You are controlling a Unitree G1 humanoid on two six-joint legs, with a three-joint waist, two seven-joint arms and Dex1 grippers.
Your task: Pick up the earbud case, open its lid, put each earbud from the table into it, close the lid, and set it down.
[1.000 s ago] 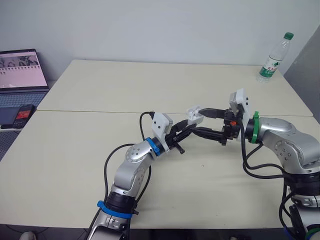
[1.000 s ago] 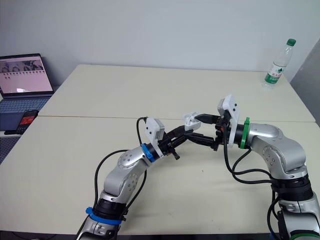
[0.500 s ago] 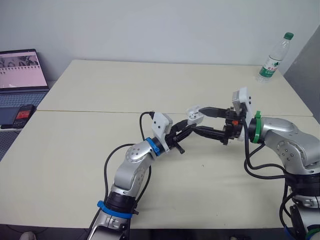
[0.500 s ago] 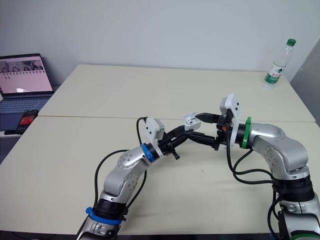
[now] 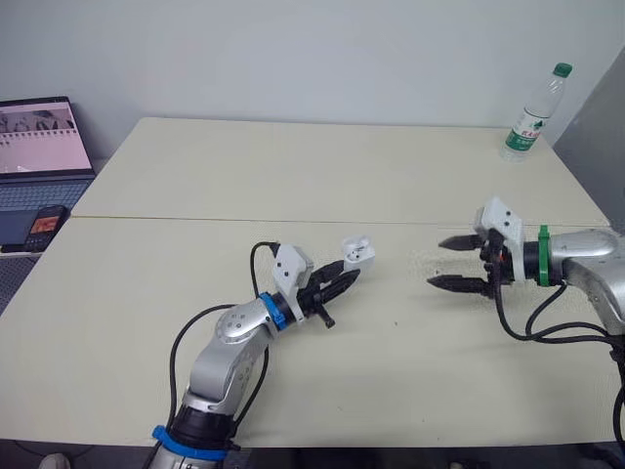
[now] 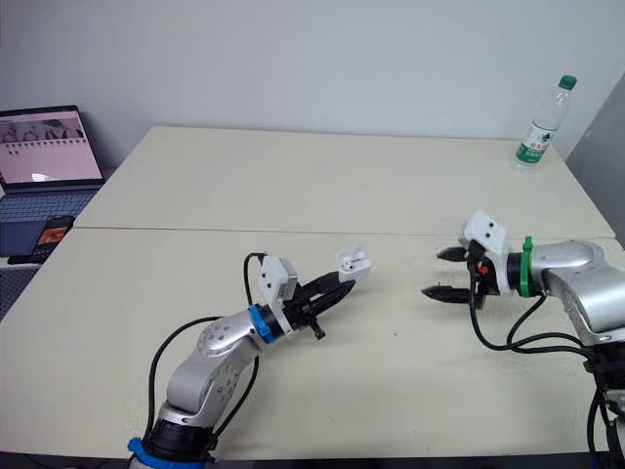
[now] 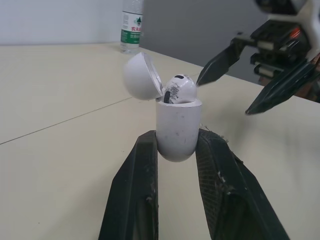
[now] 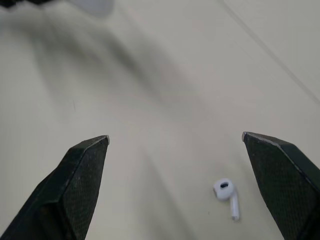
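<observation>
At the far left, beyond the table's edge, we see an open laptop point(image 5: 39, 147) with a small dark device point(image 5: 45, 224) showing a red screen lying just in front of it. The pale table point(image 5: 293, 176) runs across the scene, with a seam line between its 2 halves.

Left of centre, the left gripper point(image 5: 347, 276) points up and toward the right, and its 2 black fingers point(image 7: 137, 190) are closed in on the lower body of the white earbud case point(image 5: 357, 252), 1 finger on each side. The case stands upright between the fingertips and appears lifted off the table. Its lid point(image 7: 141, 76) is swung back and open, and we see 1 earbud point(image 7: 180, 89) seated in the case, its rounded head showing above the rim.

Further right, well apart from the case, the right gripper point(image 5: 437, 262) faces the left one. Its 2 fingers are spread wide and hold nothing. In the right wrist view, a second earbud point(image 8: 226, 192) lies loose on the table, nearer to one fingertip point(image 8: 272, 165) than to the other and touching neither.

At the far right corner of the table stands a clear plastic bottle point(image 5: 532, 112) with a green cap and green label.
</observation>
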